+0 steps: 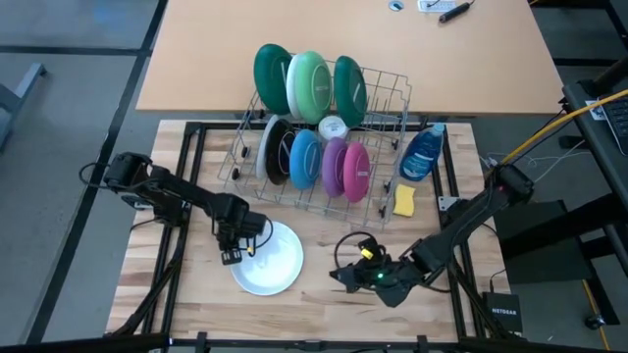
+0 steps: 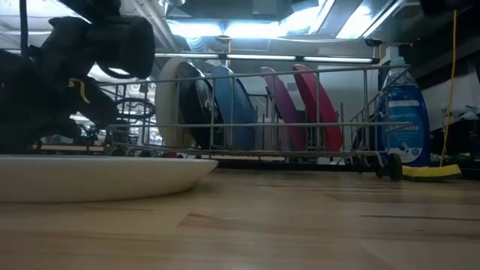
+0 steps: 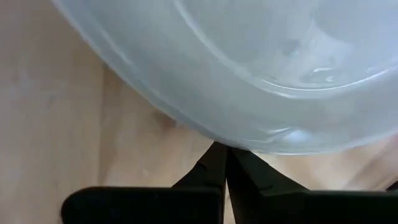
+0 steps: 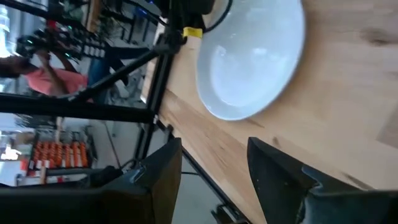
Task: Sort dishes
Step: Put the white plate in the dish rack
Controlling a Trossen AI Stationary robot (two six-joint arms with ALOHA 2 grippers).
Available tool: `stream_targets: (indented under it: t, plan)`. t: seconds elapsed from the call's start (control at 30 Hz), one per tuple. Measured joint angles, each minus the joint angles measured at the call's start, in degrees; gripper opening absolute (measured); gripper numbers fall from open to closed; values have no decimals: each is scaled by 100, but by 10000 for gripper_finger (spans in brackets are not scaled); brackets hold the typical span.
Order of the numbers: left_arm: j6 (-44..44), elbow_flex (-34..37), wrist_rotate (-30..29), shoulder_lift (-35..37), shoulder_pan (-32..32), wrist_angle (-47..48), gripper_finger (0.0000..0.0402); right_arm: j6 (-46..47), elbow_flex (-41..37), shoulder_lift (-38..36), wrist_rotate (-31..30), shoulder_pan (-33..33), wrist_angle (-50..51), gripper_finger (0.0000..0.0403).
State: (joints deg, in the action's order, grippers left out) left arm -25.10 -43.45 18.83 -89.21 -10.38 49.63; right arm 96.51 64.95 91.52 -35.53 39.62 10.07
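pinching smooth round white plate (image 1: 269, 260) rim | left gripper (image 1: 235, 253) closed

A white plate (image 1: 271, 260) lies flat and right side up on the near part of the worktop (image 1: 324, 309), left of centre. The other dishes stand on edge farther back. In the far row, from left to right, are a dark green plate (image 1: 272, 75), a light green plate (image 1: 310, 84) and another dark green plate (image 1: 349, 90). In the nearer row, from left to right, stand a black-and-white dish (image 1: 277, 150), a blue dish (image 1: 304, 157), a purple dish (image 1: 335, 164) and a pink dish (image 1: 356, 170), close together.
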Motion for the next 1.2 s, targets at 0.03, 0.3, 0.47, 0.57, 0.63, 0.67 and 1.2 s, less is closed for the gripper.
stream_targets:
  t: [0.03,0.3,0.47,0.57,0.63,0.67,1.2]
  plan:
    - [-3,8,-2,0,-37,-94,0,0,0,79,-45,0,-141,186]
    - [-287,6,-14,0,-314,-964,0,-31,0,804,-48,9,-1325,186]
    - [-496,6,-18,0,-486,-1512,0,396,0,1162,11,-32,-1418,186]
    - [-583,2,-20,0,-578,-1951,0,1075,0,1324,28,-106,-1230,186]
    - [-663,1,-73,0,-625,-2173,0,1460,0,1406,98,-165,-987,186]
    - [-708,1,-106,0,-647,-2267,0,1628,0,1451,130,-196,-857,186]
    - [-795,1,-350,-2,-775,-2691,0,2517,2,1707,1190,-473,-114,186]
